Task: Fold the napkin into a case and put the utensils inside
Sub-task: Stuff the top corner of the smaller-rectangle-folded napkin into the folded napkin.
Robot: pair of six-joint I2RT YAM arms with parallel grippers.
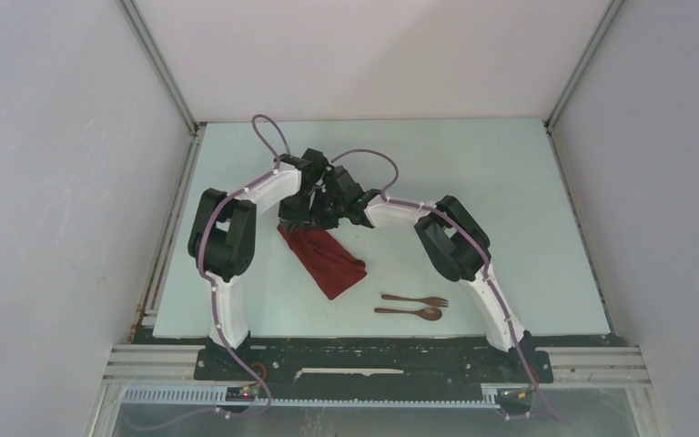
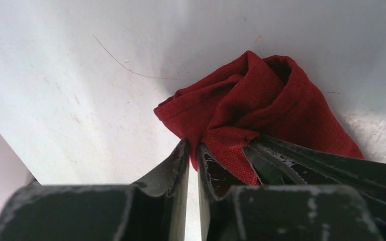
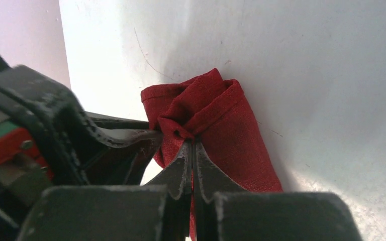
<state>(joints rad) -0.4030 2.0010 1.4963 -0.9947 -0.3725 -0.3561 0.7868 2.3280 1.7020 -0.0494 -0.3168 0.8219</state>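
The dark red napkin (image 1: pixel 326 259) lies bunched as a slanted strip in the middle of the table, its far end lifted where both grippers meet. My right gripper (image 3: pixel 192 143) is shut on a gathered fold of the napkin (image 3: pixel 221 115). My left gripper (image 2: pixel 193 145) sits right beside it, its jaws a narrow gap apart with an edge of the napkin (image 2: pixel 261 100) between the tips. In the top view the left gripper (image 1: pixel 298 211) and right gripper (image 1: pixel 337 208) nearly touch. The utensils, a brown fork (image 1: pixel 416 299) and spoon (image 1: pixel 410 312), lie side by side to the napkin's right, apart from it.
The pale table (image 1: pixel 473 182) is walled by white panels left, right and behind. Both arm bases (image 1: pixel 364 360) are bolted at the near edge. The two grippers crowd each other over the napkin's far end.
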